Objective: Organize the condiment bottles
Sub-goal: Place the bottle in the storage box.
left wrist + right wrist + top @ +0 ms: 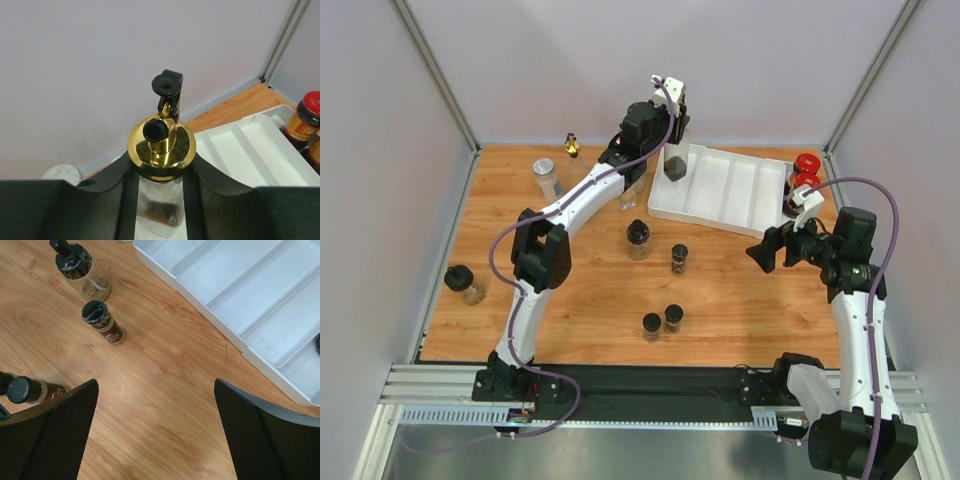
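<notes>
My left gripper [676,128] is shut on a clear glass bottle with a gold spout [161,142] and a little dark liquid [674,167], held upright over the left end of the white divided tray [722,190]. Whether the bottle touches the tray I cannot tell. Two red-lidded dark jars [806,172] stand at the tray's right end. My right gripper [766,250] is open above bare wood, with nothing between its fingers [55,430]. Black-capped jars [679,258] are scattered on the table.
A gold-spouted bottle [571,147] and a silver-lidded jar [546,178] stand at the back left. A clear bottle [632,196] is half hidden by the left arm. More black-capped jars sit at mid-table [637,238], near the front [662,321] and at the left edge [461,282].
</notes>
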### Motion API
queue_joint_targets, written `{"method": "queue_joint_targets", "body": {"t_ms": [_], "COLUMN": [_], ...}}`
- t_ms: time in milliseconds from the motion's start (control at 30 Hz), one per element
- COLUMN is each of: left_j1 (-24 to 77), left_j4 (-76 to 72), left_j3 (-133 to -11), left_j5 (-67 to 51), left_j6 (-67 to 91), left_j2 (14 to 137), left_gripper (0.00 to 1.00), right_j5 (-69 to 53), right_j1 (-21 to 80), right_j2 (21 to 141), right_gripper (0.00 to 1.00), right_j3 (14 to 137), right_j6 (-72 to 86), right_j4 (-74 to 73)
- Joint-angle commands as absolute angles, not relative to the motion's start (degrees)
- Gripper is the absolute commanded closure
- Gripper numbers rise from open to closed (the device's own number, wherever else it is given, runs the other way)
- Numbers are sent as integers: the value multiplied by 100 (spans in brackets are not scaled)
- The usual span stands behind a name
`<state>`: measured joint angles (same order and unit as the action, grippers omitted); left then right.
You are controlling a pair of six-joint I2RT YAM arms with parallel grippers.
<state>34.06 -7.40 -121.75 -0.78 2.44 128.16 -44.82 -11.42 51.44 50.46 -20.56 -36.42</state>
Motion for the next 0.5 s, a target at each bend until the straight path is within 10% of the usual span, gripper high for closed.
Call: {"method": "queue_joint_targets", "body": {"t_ms": [0,467], "left_j1": [3349,3313], "left_j4": [-1959,-2057], "left_j3": [-12805,-14414], "left_j5": [219,483], "left_j6": [228,-35], "left_j2": [12883,14334], "left_gripper": [100,100], "right_j5": [-4377,-4315], "right_j1": [-1134,-1134], "right_j2": [5098,5133], "right_gripper": [0,0], "right_j3": [5194,5221], "right_j6": [-2004,-2013], "right_j4": [-3586,-3603]}}
